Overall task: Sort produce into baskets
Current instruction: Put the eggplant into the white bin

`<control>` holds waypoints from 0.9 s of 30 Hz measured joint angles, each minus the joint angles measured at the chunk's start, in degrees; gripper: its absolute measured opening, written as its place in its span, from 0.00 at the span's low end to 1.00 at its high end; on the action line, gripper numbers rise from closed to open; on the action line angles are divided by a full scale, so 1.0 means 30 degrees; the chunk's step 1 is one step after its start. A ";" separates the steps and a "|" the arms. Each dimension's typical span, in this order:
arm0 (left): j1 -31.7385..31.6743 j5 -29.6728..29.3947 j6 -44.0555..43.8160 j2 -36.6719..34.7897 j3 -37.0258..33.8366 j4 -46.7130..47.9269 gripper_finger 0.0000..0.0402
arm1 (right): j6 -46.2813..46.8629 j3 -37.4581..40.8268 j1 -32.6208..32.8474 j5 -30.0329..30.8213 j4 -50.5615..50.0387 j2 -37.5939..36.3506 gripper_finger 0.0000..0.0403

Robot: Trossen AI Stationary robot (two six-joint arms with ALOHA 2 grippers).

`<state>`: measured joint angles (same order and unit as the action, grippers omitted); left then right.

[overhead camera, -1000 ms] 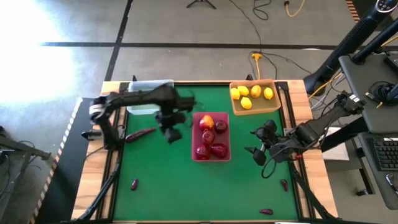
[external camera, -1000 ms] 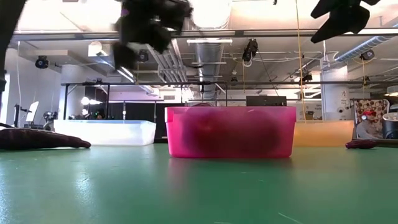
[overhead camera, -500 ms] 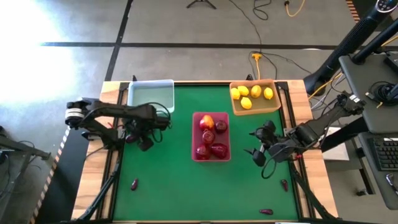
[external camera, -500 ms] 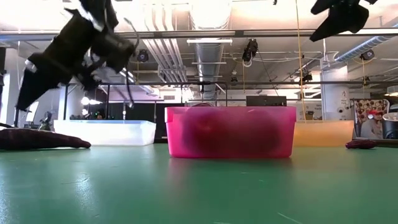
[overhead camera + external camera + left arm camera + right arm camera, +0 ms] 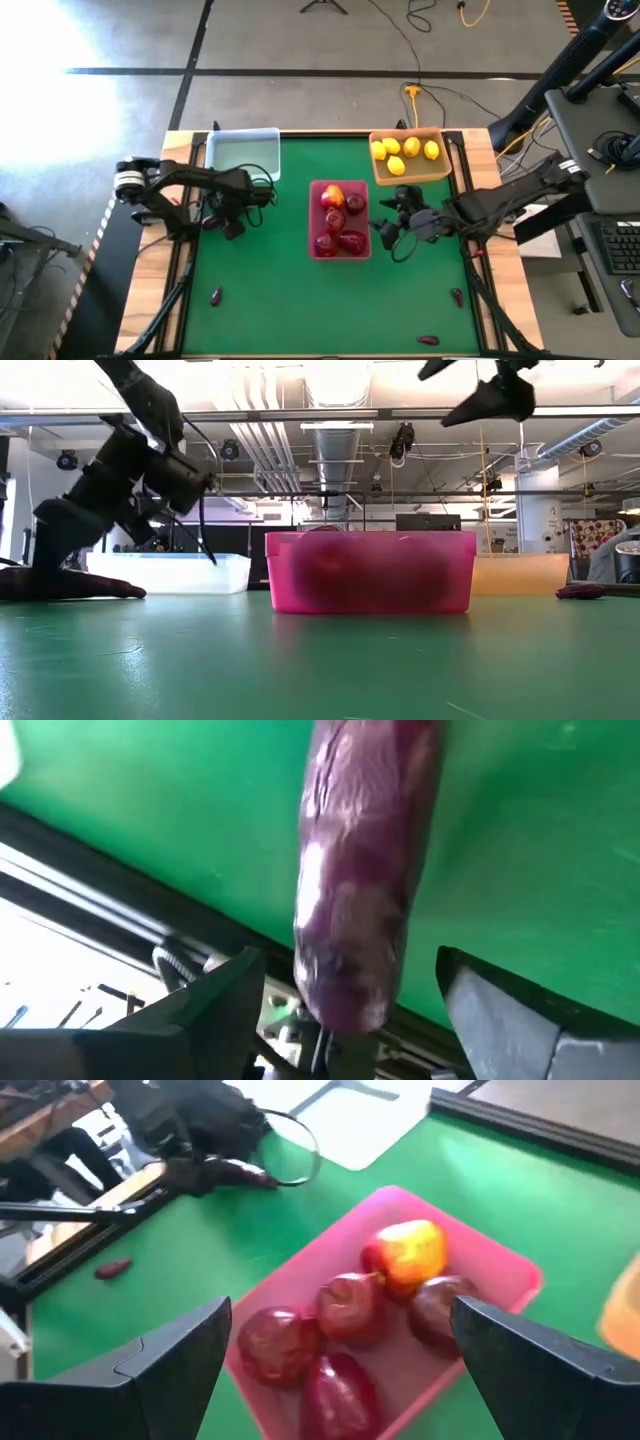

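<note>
A long dark maroon piece (image 5: 365,870) lies on the green table at its left side (image 5: 90,586). My left gripper (image 5: 226,224) is low over it and open, with one finger on each side of the piece's near end (image 5: 345,990) and a gap on both sides. My right gripper (image 5: 386,228) is open and empty, high beside the right side of the pink-red tray (image 5: 313,245). That tray holds several red fruits (image 5: 350,1305), one of them red-yellow (image 5: 408,1252). The tan tray (image 5: 378,176) holds several lemons (image 5: 404,152). The pale blue tray (image 5: 243,152) stands at the far left.
Small maroon pieces lie loose on the table at the near left (image 5: 216,295), the near right (image 5: 457,296) and the front edge (image 5: 428,340). A wooden border and black rails run along the table's sides. There is bare green surface in front of the pink-red tray.
My left gripper has gone from beside the pink-red tray toward the table's left edge and down to the long maroon piece, which has not moved. My right gripper has gone toward the pink-red tray, staying high.
</note>
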<state>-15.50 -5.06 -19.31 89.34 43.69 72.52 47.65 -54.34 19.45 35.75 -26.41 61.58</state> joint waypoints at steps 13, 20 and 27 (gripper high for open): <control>0.0323 -0.0450 0.1338 0.2216 -0.0583 -0.1842 0.40 | -0.0342 -0.4765 -0.0039 -0.1131 -0.2051 0.4938 0.91; 0.0664 -0.1632 0.2993 -0.1010 0.2337 0.0607 0.33 | -0.0355 -0.7726 -0.0147 -0.1033 -0.5425 0.6453 0.91; -0.2734 -0.9560 0.9529 -0.1338 0.7197 -0.1265 0.33 | -0.0391 -0.9142 -0.1150 -0.0866 -0.5411 0.6660 0.91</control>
<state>-23.70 -33.74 9.28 85.32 65.28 68.73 46.48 -81.77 16.00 33.15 -42.65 81.56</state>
